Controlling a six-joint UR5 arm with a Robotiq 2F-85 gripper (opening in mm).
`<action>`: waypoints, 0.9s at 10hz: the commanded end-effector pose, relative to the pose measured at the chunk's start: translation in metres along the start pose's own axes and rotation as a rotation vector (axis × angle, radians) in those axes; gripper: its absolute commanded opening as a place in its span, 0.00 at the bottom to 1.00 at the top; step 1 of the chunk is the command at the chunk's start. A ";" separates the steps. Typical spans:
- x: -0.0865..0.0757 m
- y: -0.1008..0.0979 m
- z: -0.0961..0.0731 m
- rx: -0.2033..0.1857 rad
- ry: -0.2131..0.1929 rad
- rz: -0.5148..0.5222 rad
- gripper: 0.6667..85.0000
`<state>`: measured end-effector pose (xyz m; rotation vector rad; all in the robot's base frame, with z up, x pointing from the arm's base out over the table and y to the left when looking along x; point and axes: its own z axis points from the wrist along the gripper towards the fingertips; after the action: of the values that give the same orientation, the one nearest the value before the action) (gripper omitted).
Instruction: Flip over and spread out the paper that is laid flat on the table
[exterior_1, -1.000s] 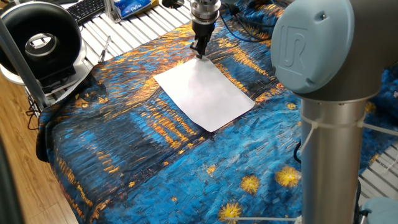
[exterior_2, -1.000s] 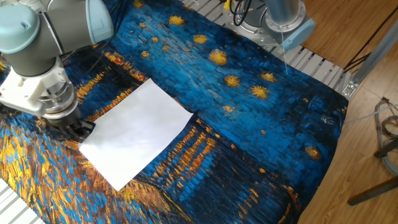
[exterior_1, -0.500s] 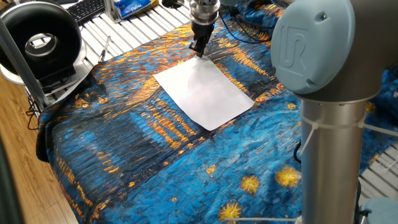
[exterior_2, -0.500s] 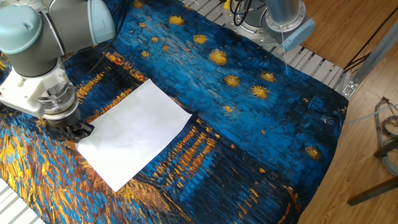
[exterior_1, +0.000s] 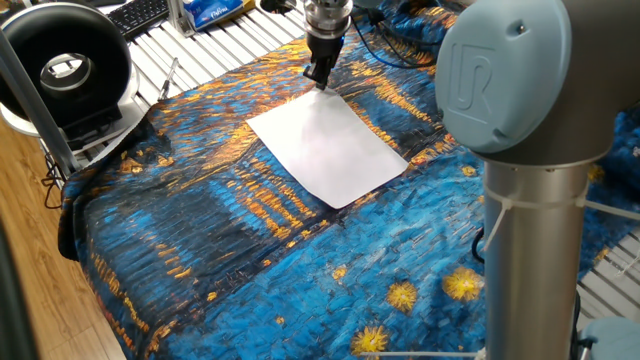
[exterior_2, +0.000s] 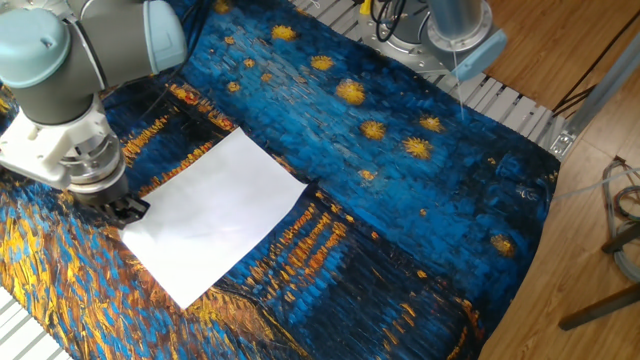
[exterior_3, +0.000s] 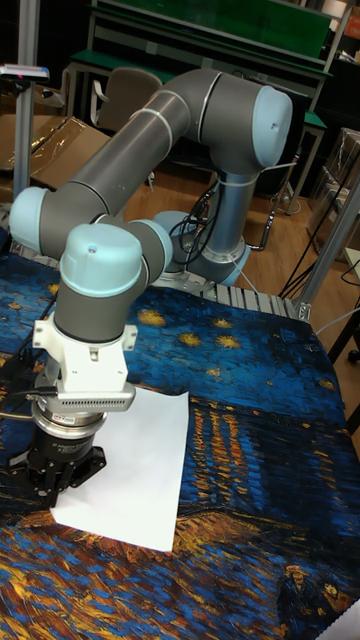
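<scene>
The white paper (exterior_1: 328, 150) (exterior_2: 215, 215) (exterior_3: 135, 470) lies on the table (exterior_1: 200, 250) (exterior_2: 400, 200) (exterior_3: 250, 450), which is draped in a blue and orange painterly cloth. My gripper (exterior_1: 320, 78) (exterior_2: 128, 208) (exterior_3: 60, 475) stands upright at one corner of the sheet. Its dark fingers are pinched together on that corner. The rest of the sheet rests flat on the cloth. In the tall fixed view the fingers show below my wrist.
My arm's grey column (exterior_1: 530, 200) stands close in front at the right, and its base (exterior_2: 455, 30) sits on a white slatted surface (exterior_1: 230, 40). A black round device (exterior_1: 65, 65) and a keyboard (exterior_1: 140, 15) lie beyond the cloth's far left edge.
My gripper has crept a little away from the sheet's middle, and the held corner and the paper have shifted slightly with it.
</scene>
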<state>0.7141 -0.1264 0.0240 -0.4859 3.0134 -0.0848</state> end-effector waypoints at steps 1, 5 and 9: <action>-0.004 0.000 -0.019 -0.008 0.014 0.013 0.00; -0.004 -0.007 -0.040 -0.013 0.039 -0.003 0.00; -0.003 -0.013 -0.078 -0.019 0.080 -0.013 0.00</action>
<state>0.7145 -0.1332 0.0799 -0.5082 3.0762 -0.0956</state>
